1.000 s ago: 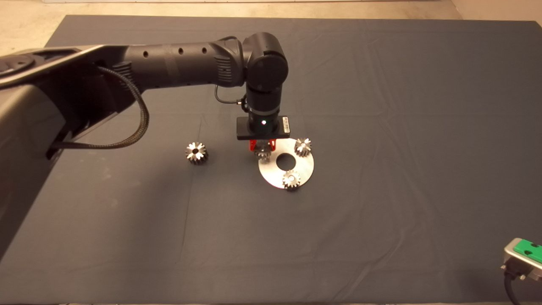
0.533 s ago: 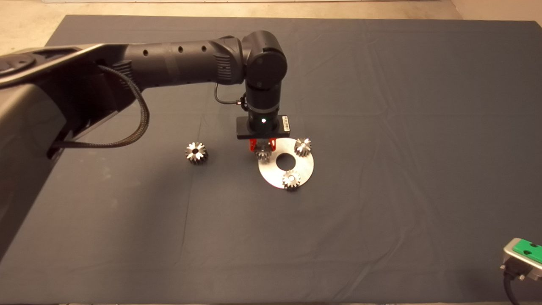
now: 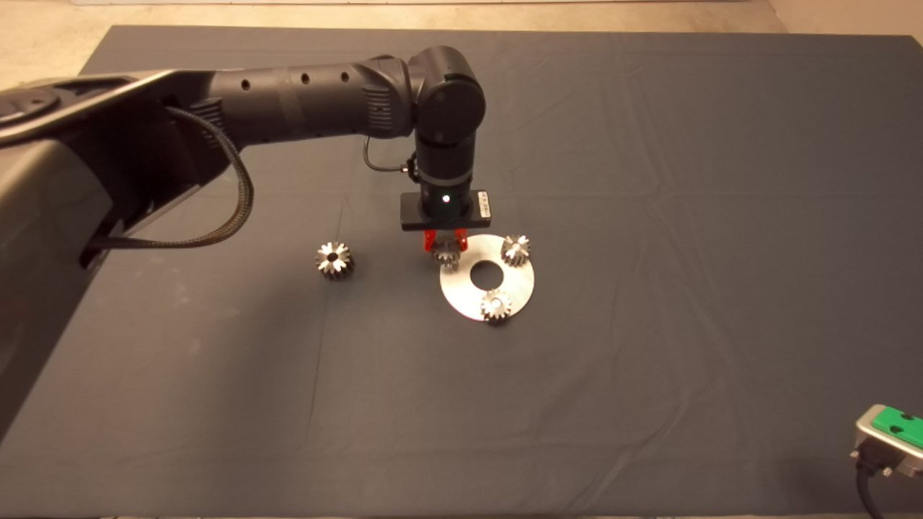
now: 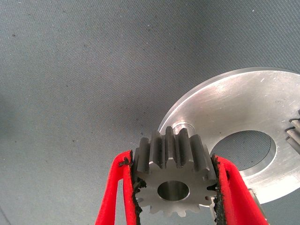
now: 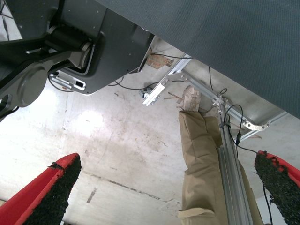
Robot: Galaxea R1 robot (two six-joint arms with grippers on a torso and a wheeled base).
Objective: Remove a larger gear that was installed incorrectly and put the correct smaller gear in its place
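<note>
Your left tool (image 4: 176, 187) grips the smaller gear (image 4: 172, 180) above the disc's (image 3: 519, 285) 10 o'clock peg (image 4: 182, 127); next, centre its bore and lower. The larger gear (image 3: 334, 259) lies at 9 o'clock on the table; right tool (image 5: 168, 187) idles wide

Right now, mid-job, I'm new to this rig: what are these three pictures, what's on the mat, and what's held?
This is a two-armed robot. The wide picture looks down from its head; the other two come from a camera on each wrist. The left end effector is shut on a small bright fine-toothed steel gear at the edge of a round silvery metal plate with a centre hole; two more gears sit on that plate. A chunky grey coarse-toothed gear lies on the dark mat. The right end effector waits open at the lower right; its camera shows floor and a person's trouser leg.
</note>
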